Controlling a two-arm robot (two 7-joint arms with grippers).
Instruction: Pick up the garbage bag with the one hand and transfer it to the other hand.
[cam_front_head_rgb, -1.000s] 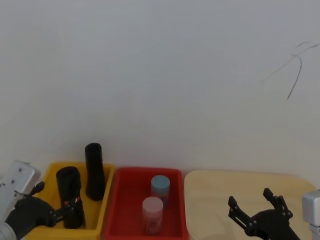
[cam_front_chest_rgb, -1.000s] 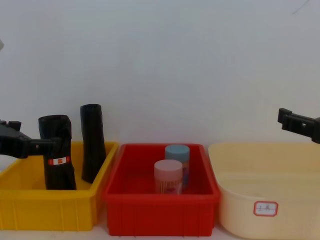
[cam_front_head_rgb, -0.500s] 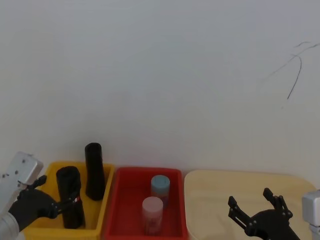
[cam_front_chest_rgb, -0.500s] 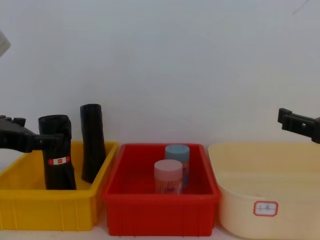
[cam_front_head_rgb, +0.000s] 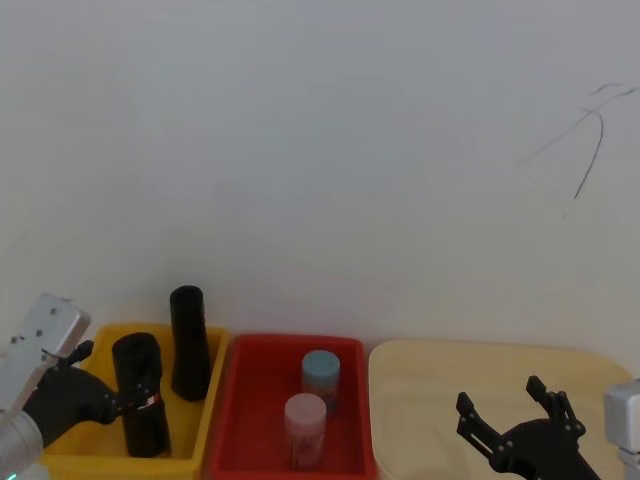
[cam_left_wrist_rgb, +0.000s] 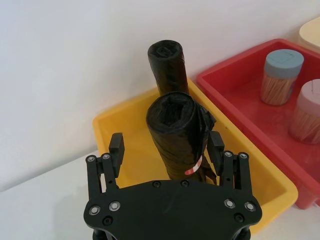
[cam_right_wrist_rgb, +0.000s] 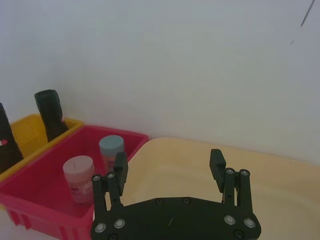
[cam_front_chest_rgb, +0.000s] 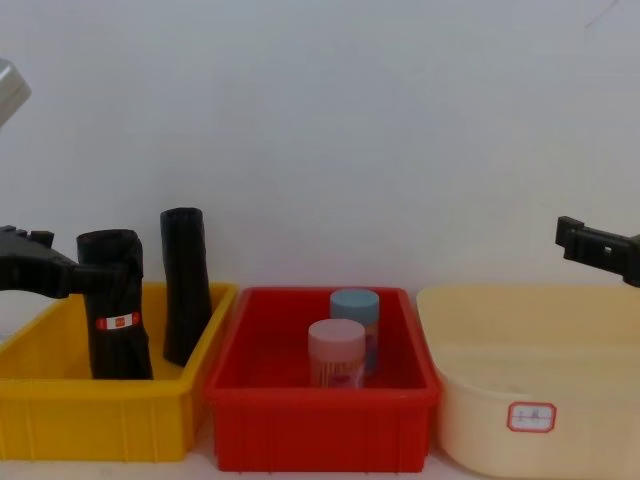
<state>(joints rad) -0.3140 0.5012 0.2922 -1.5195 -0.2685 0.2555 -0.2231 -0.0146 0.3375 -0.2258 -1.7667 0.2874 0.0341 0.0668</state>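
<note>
The garbage bag, a short thick black roll with a red-and-white label band, stands upright in the yellow bin. In the left wrist view the garbage bag sits between the two fingers of my left gripper, which is open and straddles its upper part. From the chest, the left gripper reaches in from the left at the level of the top of the garbage bag. My right gripper hangs open and empty over the cream tub.
A taller plain black roll stands just behind the bag in the same bin. The red bin in the middle holds a pink-lidded jar and a blue-lidded jar. A white wall rises close behind.
My left gripper has moved slightly at the same height, staying open. The bag and the right arm have not moved.
</note>
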